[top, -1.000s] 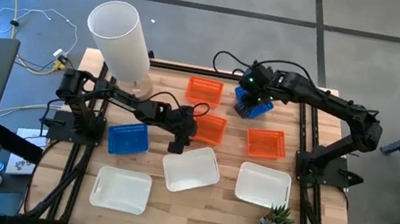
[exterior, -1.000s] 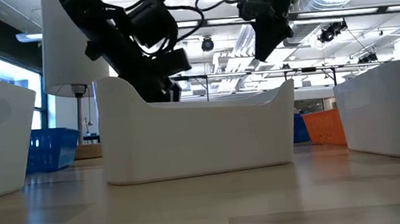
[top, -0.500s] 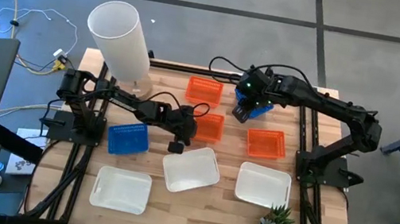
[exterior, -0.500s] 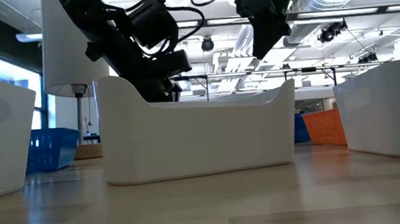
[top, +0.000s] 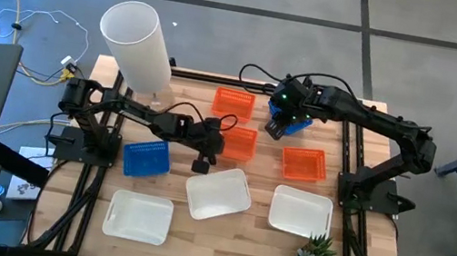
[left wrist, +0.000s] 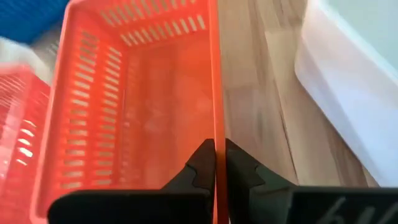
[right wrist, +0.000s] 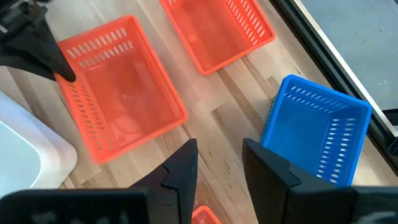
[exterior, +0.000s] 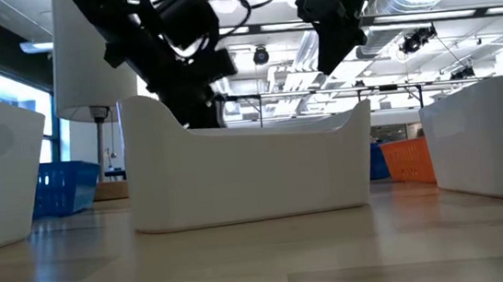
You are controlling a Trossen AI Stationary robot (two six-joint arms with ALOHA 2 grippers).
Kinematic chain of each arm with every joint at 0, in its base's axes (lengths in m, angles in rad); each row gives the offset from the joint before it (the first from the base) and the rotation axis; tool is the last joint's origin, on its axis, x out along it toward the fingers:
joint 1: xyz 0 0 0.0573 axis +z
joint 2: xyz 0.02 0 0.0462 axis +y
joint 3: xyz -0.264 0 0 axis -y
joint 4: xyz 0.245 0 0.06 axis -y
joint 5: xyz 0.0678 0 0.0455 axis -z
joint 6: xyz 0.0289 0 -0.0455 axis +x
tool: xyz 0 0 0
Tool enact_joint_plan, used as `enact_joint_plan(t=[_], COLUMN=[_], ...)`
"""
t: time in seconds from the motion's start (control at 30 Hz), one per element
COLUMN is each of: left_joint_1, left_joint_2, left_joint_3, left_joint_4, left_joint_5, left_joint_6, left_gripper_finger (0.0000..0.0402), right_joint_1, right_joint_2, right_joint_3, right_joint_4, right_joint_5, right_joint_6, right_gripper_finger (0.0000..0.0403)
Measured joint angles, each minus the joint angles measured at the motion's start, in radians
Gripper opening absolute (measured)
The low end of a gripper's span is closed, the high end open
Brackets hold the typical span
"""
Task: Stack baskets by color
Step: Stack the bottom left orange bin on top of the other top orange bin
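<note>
From above, my left gripper sits at the centre of the table, at the 9 o'clock edge of the middle orange basket. A second ago those jaws stood wide; now they are clenched on that basket's rim. Around it: a second orange basket toward 12 o'clock, a third toward 3 o'clock, one blue basket toward 9 o'clock, and three white baskets along the 6 o'clock side. My right gripper hangs above the table near 1 o'clock, just beside another blue basket.

From table height, the nearest white basket hides the grip; both my arms hang dark above its rim.

My left wrist camera settles it: my two fingers pinch the thin orange wall between them, with a white basket lying just beside.

My right wrist camera shows my jaws parted and holding nothing, above bare wood, the blue basket beside them.

With the grasp made, I judge this orange basket ready to lift onto another orange one.
</note>
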Motion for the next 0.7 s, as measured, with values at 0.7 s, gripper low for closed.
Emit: enact_joint_plan(t=[0.7], left_joint_1=[0.200], left_joint_2=[-0.165], left_joint_3=[0.001], left_joint_4=[-0.022], left_joint_5=[-0.099], left_joint_6=[0.289], left_gripper_finger=[0.0000], right_joint_1=[0.000], right_joint_2=[0.000], right_joint_3=[0.000], right_joint_4=[0.004], right_joint_5=[0.000], right_joint_6=[0.000], right_gripper_finger=[0.0114])
